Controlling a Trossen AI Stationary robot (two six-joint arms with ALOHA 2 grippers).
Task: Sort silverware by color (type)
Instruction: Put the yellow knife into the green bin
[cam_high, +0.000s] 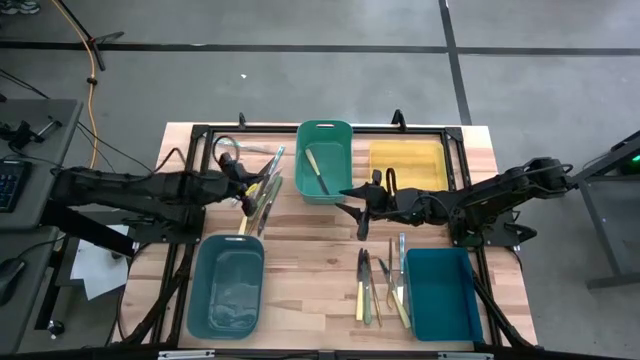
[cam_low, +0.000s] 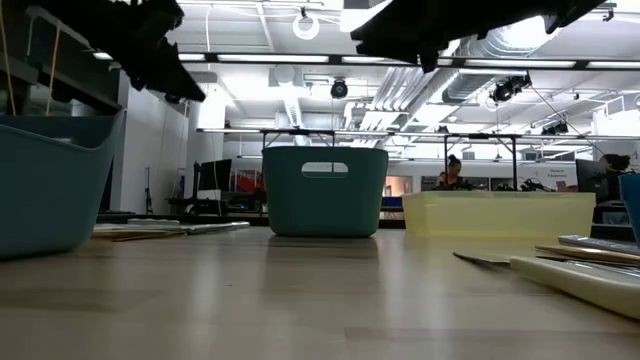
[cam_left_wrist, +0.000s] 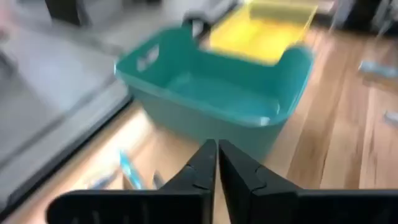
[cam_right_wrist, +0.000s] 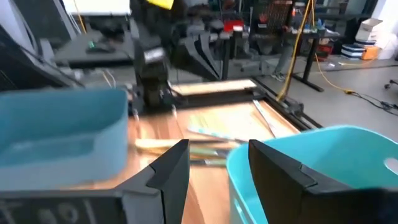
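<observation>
The silverware lies in two heaps: one (cam_high: 268, 188) at the far left beside the green bin (cam_high: 325, 160), one (cam_high: 378, 285) near the teal bin (cam_high: 440, 292). A pale-handled piece (cam_high: 315, 170) lies inside the green bin. My left gripper (cam_high: 246, 192) hangs shut above the left heap, raised off the table (cam_low: 150, 50); its wrist view shows the shut fingers (cam_left_wrist: 216, 167) with nothing between them. My right gripper (cam_high: 356, 205) hovers open near the green bin's near right corner, with its fingers apart (cam_right_wrist: 217, 163) over bare table.
A yellow bin (cam_high: 408, 165) stands at the far right and a grey-blue bin (cam_high: 228, 285) at the near left. A black frame (cam_high: 195, 135) runs along the table's far and side edges. Bare wood shows mid-table (cam_high: 310, 250). A person (cam_low: 452, 172) is in the room behind.
</observation>
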